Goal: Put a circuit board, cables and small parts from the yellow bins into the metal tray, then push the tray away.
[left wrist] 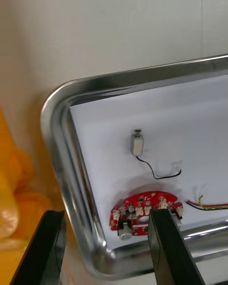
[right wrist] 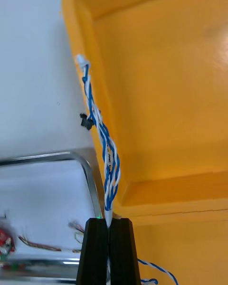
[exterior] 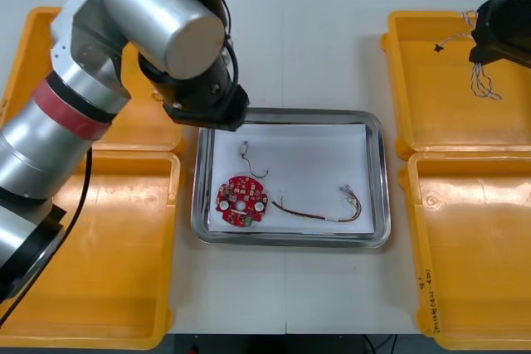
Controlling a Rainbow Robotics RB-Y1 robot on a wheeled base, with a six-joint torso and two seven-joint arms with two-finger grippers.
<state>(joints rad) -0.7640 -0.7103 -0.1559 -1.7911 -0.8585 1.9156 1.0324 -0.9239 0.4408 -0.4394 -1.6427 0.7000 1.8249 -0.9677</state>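
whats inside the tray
A red circuit board, a red and yellow cable and a small metal part with black lead. In the front view the left gripper hides the tray's far left corner. Right gripper holds a blue and white cable outside it.

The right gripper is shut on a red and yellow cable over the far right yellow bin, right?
No. The right gripper is shut on the twisted blue and white cable, as the right wrist view shows, over the far right yellow bin. The red and yellow cable lies in the metal tray. The left gripper hovers open over that tray's corner.
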